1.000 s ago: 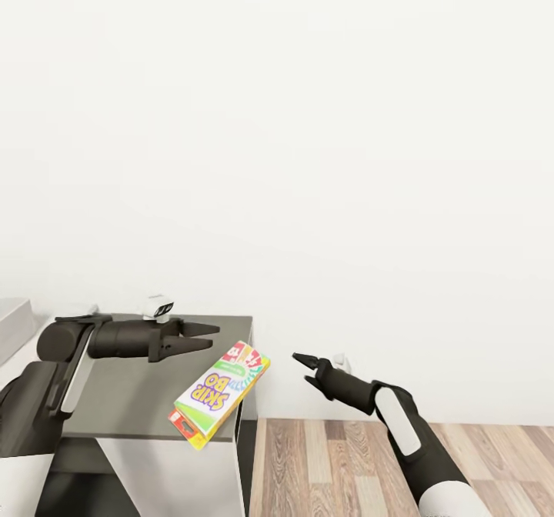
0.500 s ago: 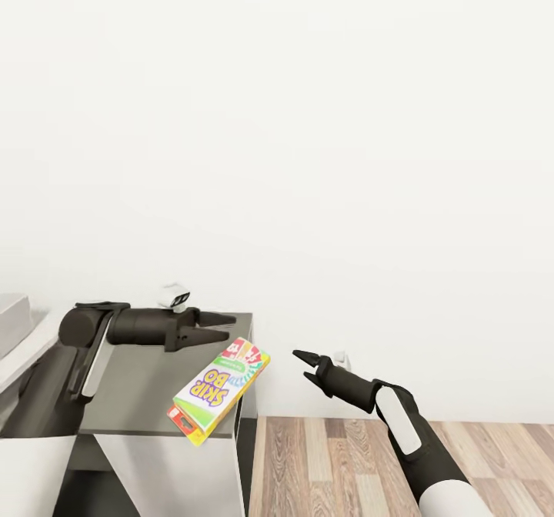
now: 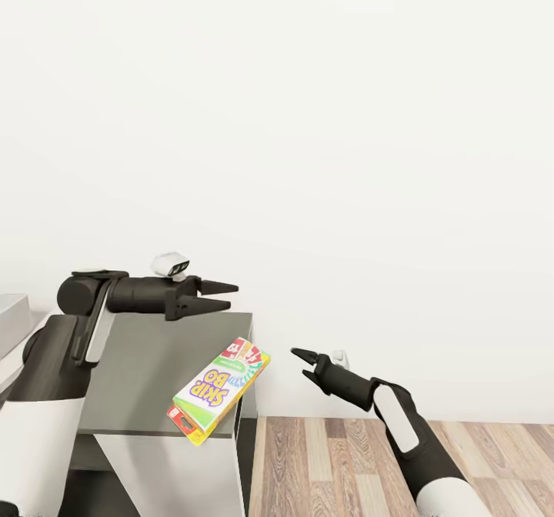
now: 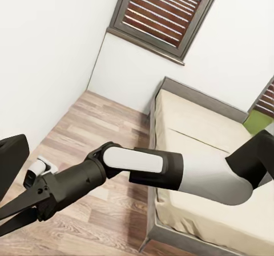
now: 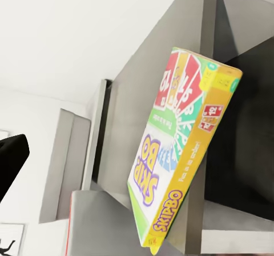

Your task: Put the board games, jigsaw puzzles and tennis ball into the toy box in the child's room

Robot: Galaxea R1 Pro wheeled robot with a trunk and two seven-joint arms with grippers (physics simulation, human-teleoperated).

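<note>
Since a second ago the left gripper (image 3: 223,295) has risen from just over the tabletop (image 3: 154,363) to a height above its far edge, and the left arm has lifted with it; its jaws point toward the right and stand a little apart, holding nothing. Nothing else has shifted: the SKIP-BO box (image 3: 219,391) lies where it did, and the right gripper (image 3: 302,363) hangs in the same spot.

That box rests face up at the near right corner of the grey tabletop, turned at an angle, with its near end jutting past the near edge. In the right wrist view the SKIP-BO box (image 5: 181,147) shows its yellow side panel and fanned red and green cards, and part of it overhangs the tabletop (image 5: 142,90).

Off the right edge of the tabletop, the right gripper hovers above the wood floor (image 3: 346,463) with its jaws parted and empty, aimed toward the box but apart from it.

From the left wrist view, the right arm (image 4: 142,167) stretches across in front of the bed (image 4: 194,130), whose beige mattress sits in a grey frame below a dark-framed window (image 4: 165,10).
</note>
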